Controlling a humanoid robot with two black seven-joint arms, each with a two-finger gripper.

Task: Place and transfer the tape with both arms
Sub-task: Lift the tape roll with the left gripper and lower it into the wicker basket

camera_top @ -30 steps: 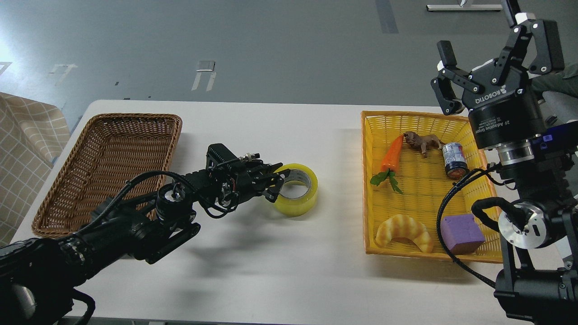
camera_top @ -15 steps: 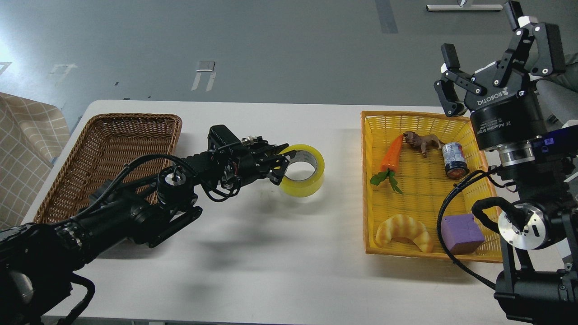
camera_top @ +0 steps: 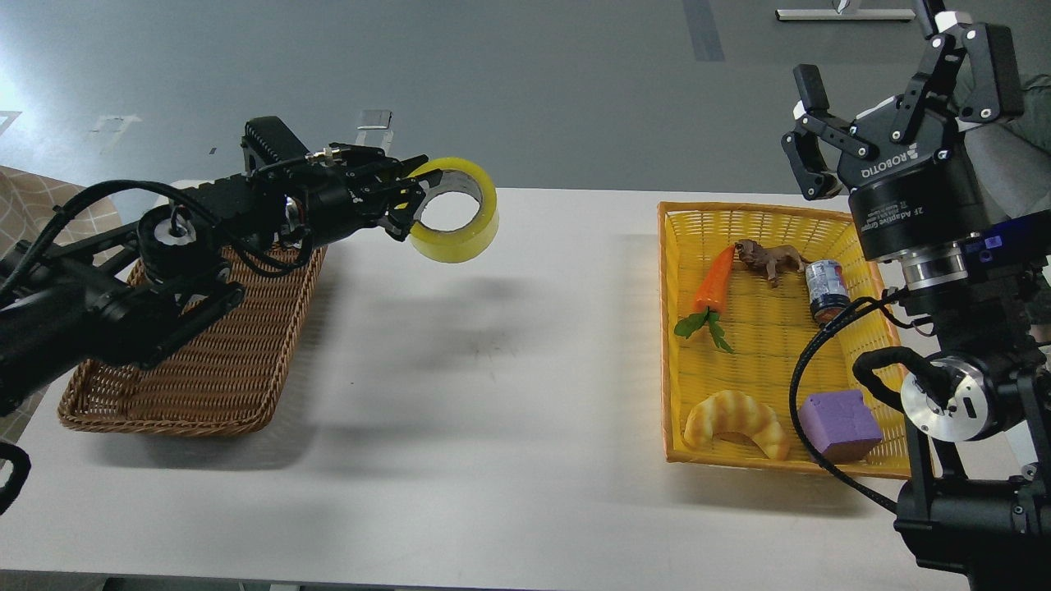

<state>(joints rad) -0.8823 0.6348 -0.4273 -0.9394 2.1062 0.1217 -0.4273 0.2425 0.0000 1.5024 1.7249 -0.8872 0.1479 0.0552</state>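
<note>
The tape (camera_top: 456, 212), a wide yellow translucent roll with a grey-white core, hangs in the air above the white table (camera_top: 493, 369), held by its left rim. My left gripper (camera_top: 413, 199) is shut on that rim, one finger inside the core and one outside. The left arm reaches in from the left over the brown basket. My right gripper (camera_top: 878, 74) is open and empty, raised high above the far right corner of the yellow basket, fingers pointing up.
A brown wicker basket (camera_top: 205, 345) stands at the left, empty. A yellow basket (camera_top: 669, 328) at the right holds a carrot (camera_top: 713, 283), a toy lion (camera_top: 768, 260), a small can (camera_top: 825, 287), a croissant (camera_top: 735, 420) and a purple block (camera_top: 839, 424).
My left gripper has lifted the tape off the table and carried it up and to the left, toward the brown basket. The right gripper has barely moved.
</note>
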